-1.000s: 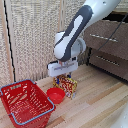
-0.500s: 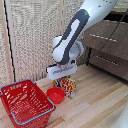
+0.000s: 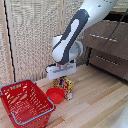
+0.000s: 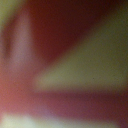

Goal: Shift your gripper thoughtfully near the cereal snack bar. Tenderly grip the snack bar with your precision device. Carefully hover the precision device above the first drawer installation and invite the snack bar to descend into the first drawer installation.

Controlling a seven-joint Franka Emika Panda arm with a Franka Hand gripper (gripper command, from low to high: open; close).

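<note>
Over toward the exterior view's left edge of the pale wooden floor [image 3: 100, 102] sits a red plastic shopping basket with a blue rim [image 3: 25, 102], open-meshed. Just beside it, further right, is a small red round bowl [image 3: 55, 95]. Touching or nearly touching that bowl stands the cereal snack bar [image 3: 66, 86], a flat yellow and red packet with busy print, upright on its edge and roughly in the middle of the floor, well short of the cabinet.

Right above the packet hangs the gripper [image 3: 62, 72], a white blocky hand on a thick white and grey arm. Its fingers reach down to the packet's top edge, but from here I cannot tell whether they are spread, closed, or already pinching it. The wrist view is only a blur of red, pink and yellowish shapes, which suggests the camera is pressed very close to something.

I'd guess the packet is light, thin and a bit crinkly, with a slick wrapper. It would likely flex rather than break, so a gentle pinch across its flat faces near the top edge seems the sensible hold.

At the exterior view's right edge stands the brown wood cabinet; its uppermost drawer [image 3: 102, 37] with the slim silver bar handle [image 3: 104, 38] looks shut.
</note>
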